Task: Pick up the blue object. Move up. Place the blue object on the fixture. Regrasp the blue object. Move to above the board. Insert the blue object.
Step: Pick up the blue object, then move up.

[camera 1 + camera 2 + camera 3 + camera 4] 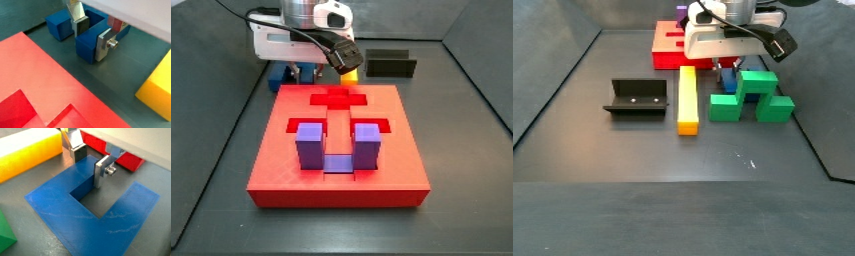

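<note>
Board [338, 150] holds a purple U-block [337, 146]; the arm hides part of the blue object [93, 210] behind it in one side view, the green block in the other. Yellow bar [687, 100], green block [751, 98], fixture [637, 96] nearby. Gripper [88, 157] straddles one prong, fingers [101, 170] closed on it, floor level.

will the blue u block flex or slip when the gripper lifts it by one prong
Likely stiff: the blue object looks thick, solid plastic. Its smooth flat faces might slip a little between the gripper pads. Held by one prong, off-centre, it may tilt.
</note>
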### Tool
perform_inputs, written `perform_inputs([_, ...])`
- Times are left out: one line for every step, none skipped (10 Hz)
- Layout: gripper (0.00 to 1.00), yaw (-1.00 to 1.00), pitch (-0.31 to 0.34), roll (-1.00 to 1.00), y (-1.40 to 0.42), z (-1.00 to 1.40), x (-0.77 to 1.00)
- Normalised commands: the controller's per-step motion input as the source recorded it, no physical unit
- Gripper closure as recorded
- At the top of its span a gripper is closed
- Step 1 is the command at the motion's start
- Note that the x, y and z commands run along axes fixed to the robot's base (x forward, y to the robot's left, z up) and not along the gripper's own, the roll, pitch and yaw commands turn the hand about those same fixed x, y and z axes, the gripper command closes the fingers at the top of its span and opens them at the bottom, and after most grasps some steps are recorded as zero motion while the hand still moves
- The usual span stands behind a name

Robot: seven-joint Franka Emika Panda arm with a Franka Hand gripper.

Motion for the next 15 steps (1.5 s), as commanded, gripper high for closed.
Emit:
perform_inputs([1.0,0.0,0.0,0.0,0.0,0.0,0.0])
perform_inputs([1.0,0.0,0.0,0.0,0.0,0.0,0.0])
perform_inputs([1.0,0.0,0.0,0.0,0.0,0.0,0.0])
perform_inputs([1.0,0.0,0.0,0.0,0.0,0.0,0.0])
perform_inputs([1.0,0.0,0.0,0.0,0.0,0.0,0.0])
perform_inputs([1.0,0.0,0.0,0.0,0.0,0.0,0.0])
perform_inputs([1.0,0.0,0.0,0.0,0.0,0.0,0.0])
perform_inputs([1.0,0.0,0.0,0.0,0.0,0.0,0.0])
perform_inputs([1.0,0.0,0.0,0.0,0.0,0.0,0.0])
perform_inputs([1.0,0.0,0.0,0.0,0.0,0.0,0.0])
perform_inputs([1.0,0.0,0.0,0.0,0.0,0.0,0.0])
perform_inputs([1.0,0.0,0.0,0.0,0.0,0.83,0.0])
perform_inputs([1.0,0.0,0.013,0.01,0.07,0.81,-0.02])
perform_inputs([1.0,0.0,0.037,-0.01,0.05,0.69,-0.05])
perform_inputs([1.0,0.0,0.02,-0.07,0.02,0.32,-0.02])
